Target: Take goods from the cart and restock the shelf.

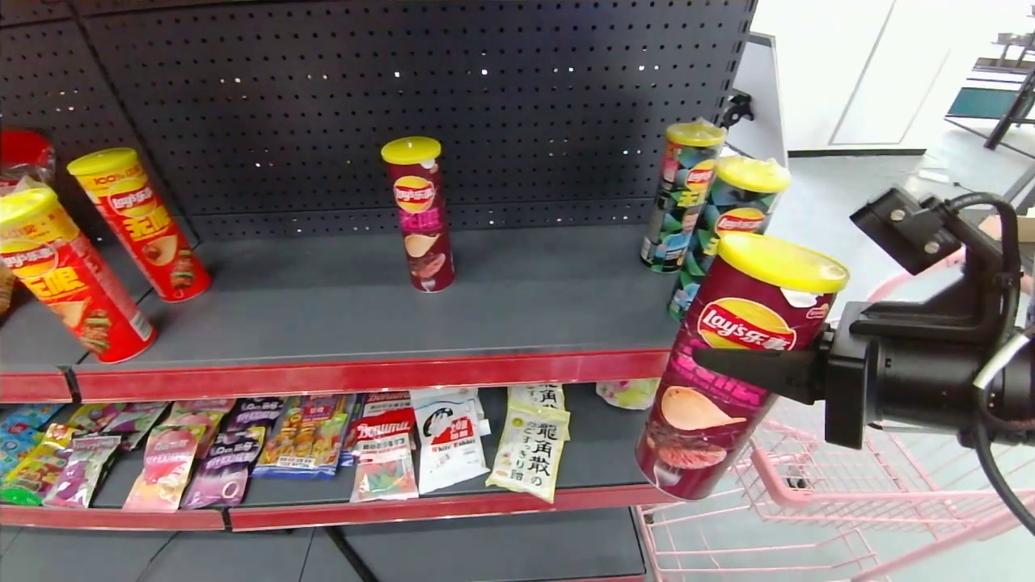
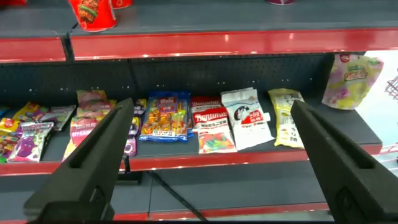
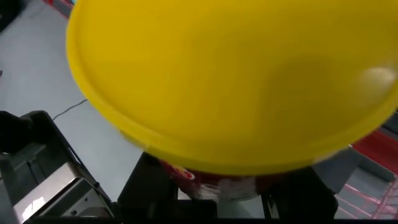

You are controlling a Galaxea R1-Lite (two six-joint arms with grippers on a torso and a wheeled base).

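My right gripper [image 1: 748, 368] is shut on a maroon chip can [image 1: 728, 364] with a yellow lid [image 3: 230, 81], held upright in the air just off the right end of the upper shelf [image 1: 364, 319], above the pink cart [image 1: 817, 501]. A matching maroon can [image 1: 420, 214] stands mid-shelf. Two teal patterned cans [image 1: 683, 194] stand at the shelf's right end, right behind the held can. My left gripper [image 2: 208, 168] is open with nothing between its fingers, facing the lower shelf of snack bags [image 2: 205, 121].
Two red chip cans [image 1: 137, 222] stand at the upper shelf's left end. The shelf has a red front lip [image 1: 348, 376] and a dark pegboard back [image 1: 404, 97]. Bare shelf lies on both sides of the middle maroon can.
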